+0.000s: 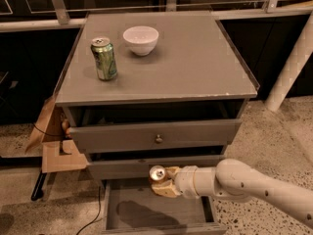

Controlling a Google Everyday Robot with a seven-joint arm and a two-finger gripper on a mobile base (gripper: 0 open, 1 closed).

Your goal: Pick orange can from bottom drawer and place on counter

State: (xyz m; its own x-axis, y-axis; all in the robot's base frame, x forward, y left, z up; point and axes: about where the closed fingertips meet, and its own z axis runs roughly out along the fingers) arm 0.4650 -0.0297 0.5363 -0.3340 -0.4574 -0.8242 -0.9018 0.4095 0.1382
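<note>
Down low, the gripper (164, 184) hangs over the open bottom drawer (190, 213) — its tan fingers (167, 189) closed around the orange can (157, 173), held upright (silver top showing) just in front of the middle drawer (117, 169), clear of the floor below. Up on the counter (195, 62) stand a green can (104, 58) and a white bowl (141, 39) — near each other, not touching.

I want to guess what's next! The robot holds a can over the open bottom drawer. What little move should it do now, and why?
Probably pull back and upward. The gripper holds the orange can above the bottom drawer, close to the middle drawer front, and the counter lies higher up.
</note>
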